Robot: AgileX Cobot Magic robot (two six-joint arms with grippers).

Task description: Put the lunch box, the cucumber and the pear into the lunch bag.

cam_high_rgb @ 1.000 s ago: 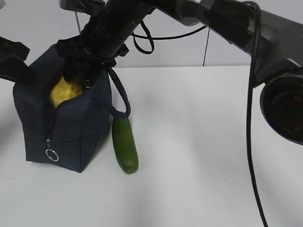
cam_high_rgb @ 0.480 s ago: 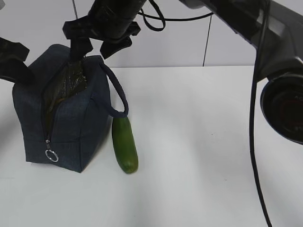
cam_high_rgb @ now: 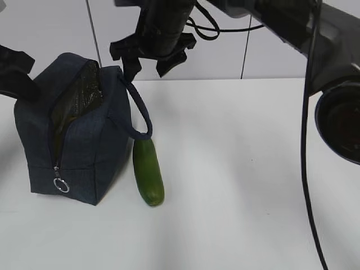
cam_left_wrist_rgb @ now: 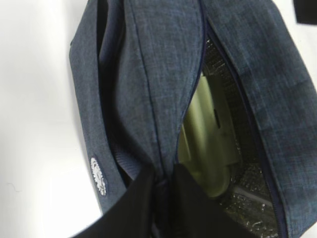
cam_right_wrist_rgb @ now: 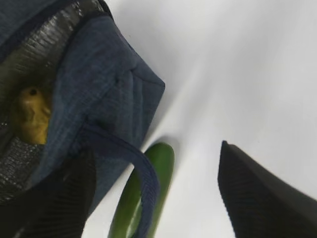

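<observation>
The navy lunch bag [cam_high_rgb: 79, 146] stands open at the left of the table. My left gripper [cam_left_wrist_rgb: 161, 198] is shut on the bag's fabric edge [cam_left_wrist_rgb: 158, 99] and holds the opening apart. Inside, the sage-green lid of the lunch box [cam_left_wrist_rgb: 205, 148] shows. The yellow pear [cam_right_wrist_rgb: 32, 116] lies inside the bag. The cucumber [cam_high_rgb: 148, 171] lies on the table beside the bag, under the hanging strap [cam_high_rgb: 140, 115]; it also shows in the right wrist view [cam_right_wrist_rgb: 148, 193]. My right gripper [cam_high_rgb: 147, 61] is open and empty, above and behind the bag's right side.
The white table [cam_high_rgb: 242, 169] stretches to the right of the cucumber. A white panelled wall [cam_high_rgb: 50, 28] stands behind. The bag's silver ring pull [cam_high_rgb: 62, 184] hangs at its front.
My right gripper has let go of the pear inside the bag and moved to the right, open and empty. The pear no longer shows in the exterior view.
</observation>
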